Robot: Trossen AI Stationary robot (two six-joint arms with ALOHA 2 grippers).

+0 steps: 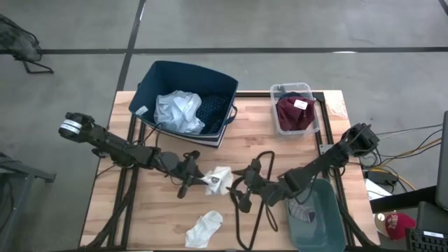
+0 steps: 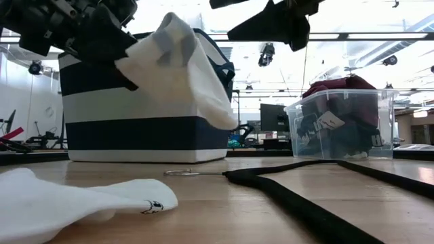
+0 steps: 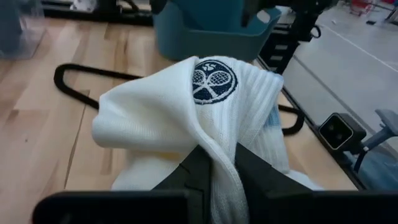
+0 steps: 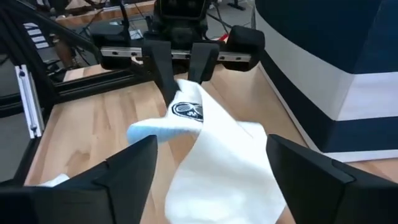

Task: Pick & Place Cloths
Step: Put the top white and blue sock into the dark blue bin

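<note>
My left gripper (image 1: 203, 180) is shut on a white sock (image 1: 221, 180) with a dark tennis emblem (image 3: 213, 81), held up over the table's middle. My right gripper (image 4: 211, 180) stands open just to the sock's right. Its two fingers flank the hanging sock (image 4: 217, 162) without touching it. A second white sock (image 1: 204, 227) lies flat on the table near the front edge. A pale blue shirt (image 1: 178, 110) and a navy patterned piece (image 1: 212, 108) lie in the navy bin (image 1: 162, 73). My left gripper pinches a bunched fold of the sock (image 3: 217, 152) between its two fingers, close to the emblem end (image 4: 185, 99). The fingers come nearly level from the table's left, slanting slightly down. The sock droops beyond the fingertips, slack and lifted clear of the table (image 2: 183, 68).
A thin black hanger (image 1: 257, 183) lies on the table under my right gripper. A clear box (image 1: 313, 112) with a maroon piece (image 1: 292, 115) stands at the back right. A teal bin (image 1: 329, 210) holding a grey piece sits at the front right.
</note>
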